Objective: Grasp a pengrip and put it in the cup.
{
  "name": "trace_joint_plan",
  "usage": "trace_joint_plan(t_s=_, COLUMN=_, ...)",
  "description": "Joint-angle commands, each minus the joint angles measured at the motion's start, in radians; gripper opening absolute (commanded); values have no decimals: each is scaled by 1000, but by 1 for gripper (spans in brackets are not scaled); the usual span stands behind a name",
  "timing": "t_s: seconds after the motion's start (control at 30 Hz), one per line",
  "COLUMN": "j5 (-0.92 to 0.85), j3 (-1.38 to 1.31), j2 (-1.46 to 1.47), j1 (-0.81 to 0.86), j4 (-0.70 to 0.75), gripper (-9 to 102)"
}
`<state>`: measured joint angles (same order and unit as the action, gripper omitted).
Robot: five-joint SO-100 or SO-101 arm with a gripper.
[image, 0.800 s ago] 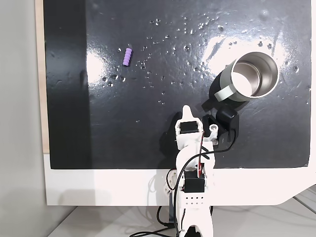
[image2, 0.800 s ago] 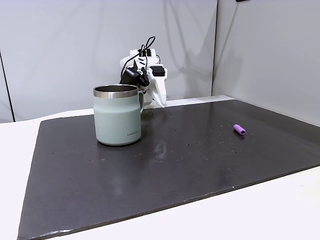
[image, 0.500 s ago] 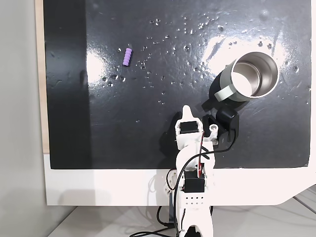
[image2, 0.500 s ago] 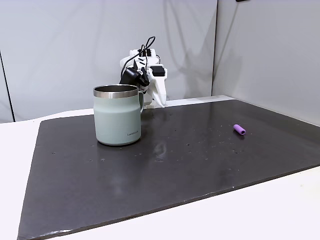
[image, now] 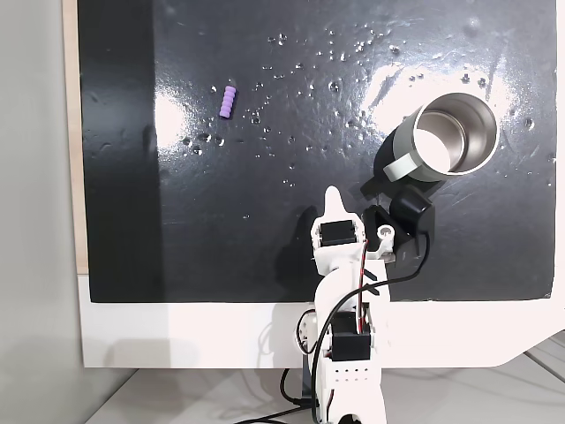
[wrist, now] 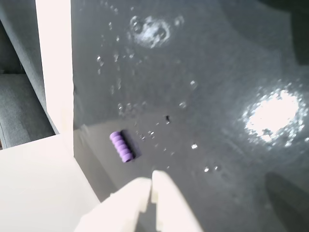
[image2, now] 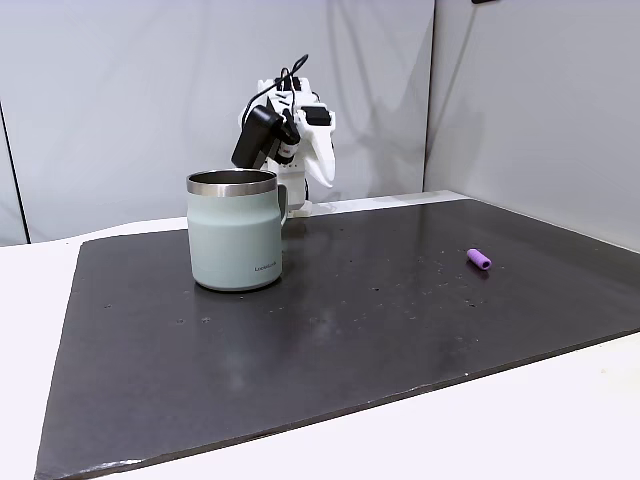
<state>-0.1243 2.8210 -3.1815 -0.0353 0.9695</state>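
The pengrip (image: 229,102) lies alone on the black mat, a small light-purple ribbed cylinder, far left of the cup in a fixed view. It also shows at the right of a fixed view (image2: 479,259) and just ahead of my fingertips in the wrist view (wrist: 121,146). The cup (image: 404,141) stands upright, steel-rimmed with a grey wall (image2: 237,240), its handle turned toward my arm. My gripper (image: 332,196) hovers near the mat's arm-side edge, beside the cup and far from the pengrip. Its white jaws (wrist: 152,181) are shut with nothing between them.
The black mat (image: 265,221) sits on a white table (image: 177,336) and carries glare and small specks. My arm's base (image: 349,353) and cables stand at the mat's near edge. Grey walls (image2: 520,100) back the table.
My arm has lifted: in the side fixed view the wrist and its black camera now sit higher above the cup. Pengrip and cup have not moved.
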Motion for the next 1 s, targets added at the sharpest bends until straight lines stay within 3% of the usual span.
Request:
trace_joint_plan(t_s=0.0, j5=-29, j3=-258, j2=169, j1=-15, j4=23, gripper=0)
trace_joint_plan(t_s=0.43, j5=-291, j3=-942, j2=885, j1=-21, j4=149, gripper=2)
trace_joint_plan(t_s=0.8, j5=-402, j3=-1496, j2=1404, j1=-109, j4=393, gripper=11)
trace_joint_plan(t_s=0.97, j5=-437, j3=-1649, j2=1552, j1=-132, j4=419, gripper=16)
